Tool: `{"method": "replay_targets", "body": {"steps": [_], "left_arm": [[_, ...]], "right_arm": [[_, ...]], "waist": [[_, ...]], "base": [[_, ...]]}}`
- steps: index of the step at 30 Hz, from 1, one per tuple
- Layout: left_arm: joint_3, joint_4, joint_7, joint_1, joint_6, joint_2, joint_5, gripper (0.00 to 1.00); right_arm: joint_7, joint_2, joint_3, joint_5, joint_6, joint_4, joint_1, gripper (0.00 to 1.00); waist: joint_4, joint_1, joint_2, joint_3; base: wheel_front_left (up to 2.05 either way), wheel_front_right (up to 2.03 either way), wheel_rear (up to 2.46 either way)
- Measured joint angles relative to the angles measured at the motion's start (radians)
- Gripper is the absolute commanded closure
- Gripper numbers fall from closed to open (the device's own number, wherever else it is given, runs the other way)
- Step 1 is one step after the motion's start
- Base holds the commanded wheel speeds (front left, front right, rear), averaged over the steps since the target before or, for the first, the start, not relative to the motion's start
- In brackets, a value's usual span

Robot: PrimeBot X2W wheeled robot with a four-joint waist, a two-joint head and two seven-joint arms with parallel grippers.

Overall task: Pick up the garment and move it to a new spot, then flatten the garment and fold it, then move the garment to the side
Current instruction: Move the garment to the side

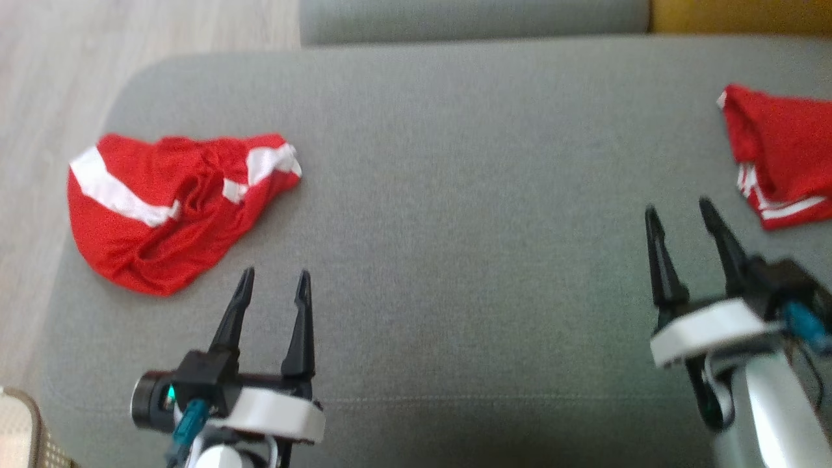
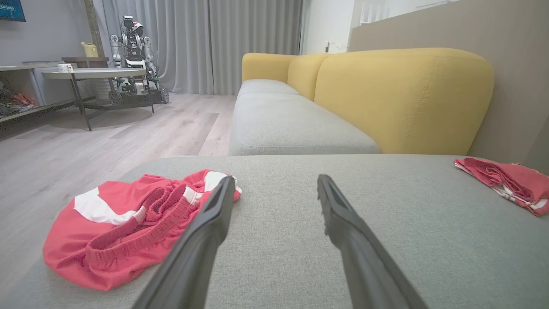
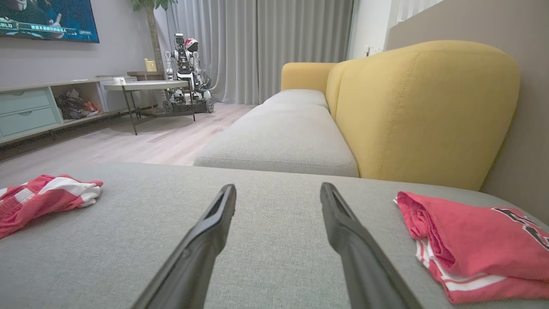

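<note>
A crumpled red garment (image 1: 169,208) with white bands lies at the left end of the grey seat cushion (image 1: 468,195), near its edge. My left gripper (image 1: 274,276) hovers open and empty just right of and nearer than it. In the left wrist view the garment (image 2: 128,223) sits left of the open left gripper (image 2: 275,180). A second red garment (image 1: 780,156), folded, with thin white stripes, rests at the far right. My right gripper (image 1: 678,208) stands open and empty just left of it. The right wrist view shows the right gripper (image 3: 278,188) between the folded piece (image 3: 472,240) and the crumpled one (image 3: 38,201).
The cushion's left edge drops to a pale wood floor (image 1: 52,78). A yellow backrest (image 2: 403,98) rises behind the seat on the right. Across the room stand a round table (image 2: 90,74) and another robot (image 2: 133,47).
</note>
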Motion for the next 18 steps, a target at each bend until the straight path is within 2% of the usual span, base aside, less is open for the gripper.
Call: {"method": "replay_targets", "body": {"steps": [5,11,18], "left_arm": [[0.038,-0.002,0.000,0.047,-0.026,-0.011,0.004,0.00],[0.062,-0.019,0.000,0.076,-0.060,-0.015,0.050,0.00],[0.069,-0.024,0.000,0.127,-0.086,-0.016,0.087,0.00]], "right_arm": [[0.000,0.016,-0.008,0.001,0.000,-0.091,0.117,0.00],[0.000,0.027,-0.019,0.001,0.000,-0.177,0.197,0.00],[0.000,0.035,-0.023,0.024,0.000,-0.183,0.290,0.00]], "waist": [[0.005,0.0000,0.0000,-0.065],[0.010,0.0000,0.0000,-0.084],[0.014,0.0000,0.0000,-0.101]], "base": [[0.00,0.00,0.00],[0.00,0.00,0.00],[0.00,0.00,0.00]]}}
